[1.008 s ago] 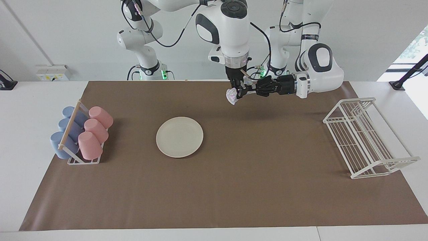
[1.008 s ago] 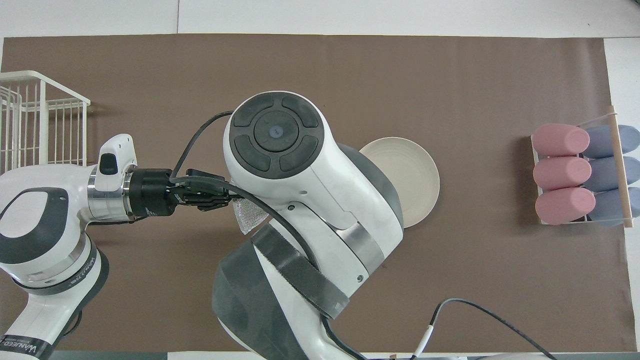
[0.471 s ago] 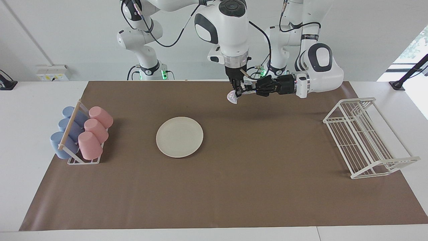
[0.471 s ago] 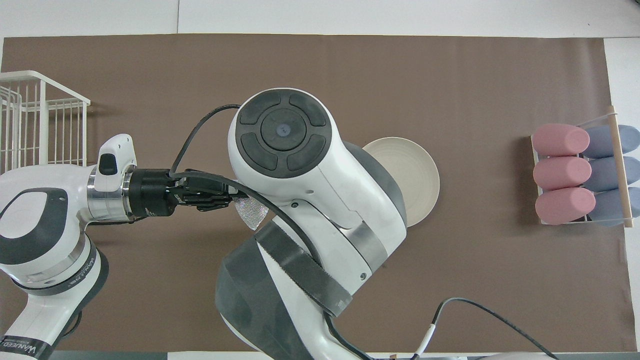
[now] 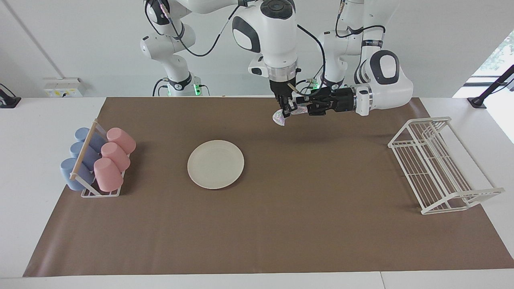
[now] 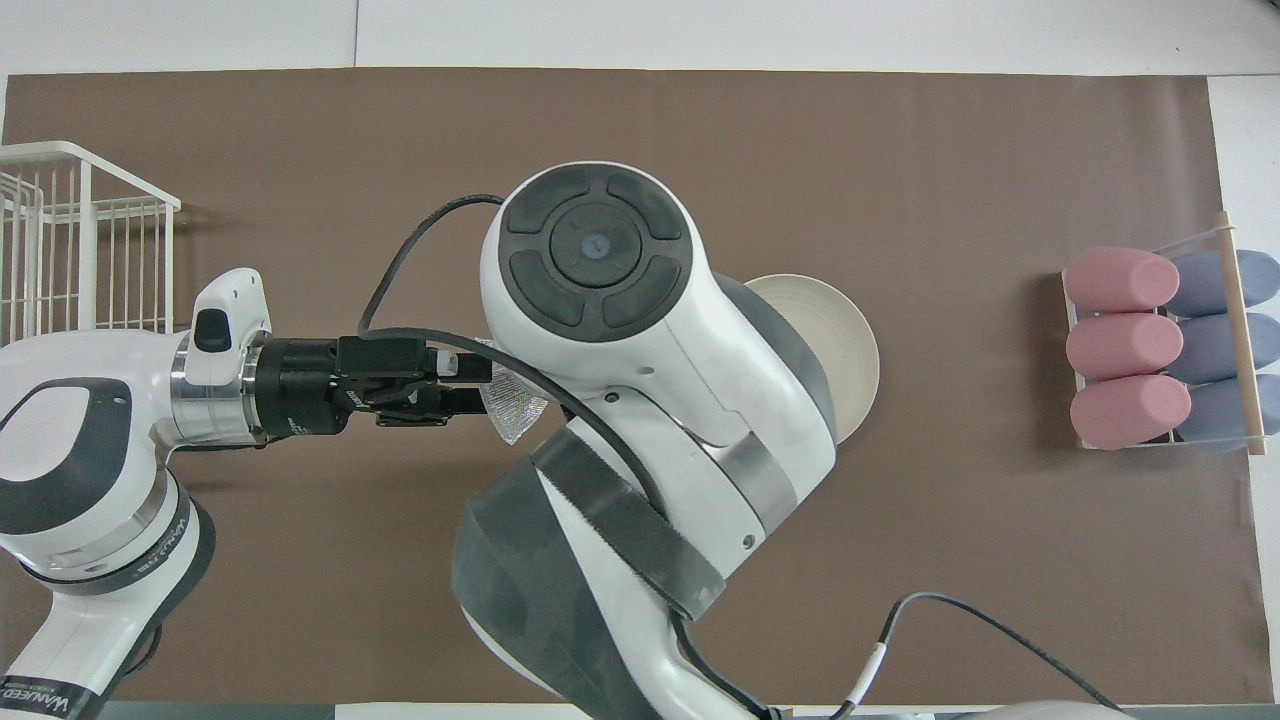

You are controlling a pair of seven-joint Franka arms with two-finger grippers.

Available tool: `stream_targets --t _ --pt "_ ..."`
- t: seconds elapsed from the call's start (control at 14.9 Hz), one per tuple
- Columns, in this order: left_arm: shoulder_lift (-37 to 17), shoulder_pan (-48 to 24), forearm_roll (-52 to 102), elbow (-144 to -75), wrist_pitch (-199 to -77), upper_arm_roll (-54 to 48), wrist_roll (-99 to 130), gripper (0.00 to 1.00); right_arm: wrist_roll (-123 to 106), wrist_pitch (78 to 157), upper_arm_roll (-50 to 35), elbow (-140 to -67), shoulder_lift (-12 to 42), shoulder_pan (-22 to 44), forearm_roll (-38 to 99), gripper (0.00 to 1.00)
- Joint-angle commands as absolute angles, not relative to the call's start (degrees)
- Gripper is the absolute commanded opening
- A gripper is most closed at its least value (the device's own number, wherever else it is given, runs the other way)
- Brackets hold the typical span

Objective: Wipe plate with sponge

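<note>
**Sponge changes hands: left lets go, right has it**

Facing view: since a second ago my left gripper [image 5: 302, 107] has gone from clamped on the sponge [image 5: 280, 117] to fingers spread apart, lying level beside it. My right gripper [image 5: 286, 110], pointing straight down from the wrist above, is now pinched on the top of the wad, and the sponge hangs just below its fingertips, up in the air over bare brown mat [image 5: 281, 224]. The two grippers have barely shifted; only the fingers changed. The plate [image 5: 215, 164] sits untouched on the mat, well apart from the right gripper, below it and toward the right arm's end of the table.

Overhead view: the left gripper [image 6: 470, 390] reaches in level with its two fingers parted, and the sponge [image 6: 515, 412] peeks out just past their tips. The right arm's big wrist housing covers its own fingers here, and part of the plate [image 6: 850, 350] too.

I read this as the handover just done. Wiping has not begun; next I'd back the left arm clear, then carry the sponge across and down onto the plate.
</note>
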State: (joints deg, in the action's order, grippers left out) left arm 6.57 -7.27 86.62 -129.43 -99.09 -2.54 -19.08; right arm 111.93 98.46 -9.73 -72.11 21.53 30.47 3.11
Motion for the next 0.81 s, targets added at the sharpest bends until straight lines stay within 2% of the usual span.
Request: stream_targets --t 0.0,0.2,0.34,0.54,0.74 --pt "8.35 -7.82 87.01 -131.22 -99.58 -1.85 -18.90 1.00 109.18 108.05 -10.20 -88.88 14.18 24.28 2.99 0.00" --pt "8.87 -7.38 82.73 -130.43 -99.76 -1.76 -16.62 1.00 105.65 126.33 -10.20 -108.49 8.36 21.45 3.34 0.00" --pt "9.75 -6.16 77.20 -129.47 -100.80 -1.67 -13.90 1.00 104.95 135.31 -10.28 -115.10 8.09 19.61 3.43 0.00" --pt "10.72 -7.03 64.30 -127.53 -105.98 -2.11 -8.98 1.00 99.16 138.34 -10.28 -120.05 8.78 16.71 3.43 0.00" --pt "10.72 -6.94 53.81 -126.74 -106.79 -2.46 -7.65 1.00 96.59 138.43 -10.28 -121.37 10.11 15.56 3.43 0.00"
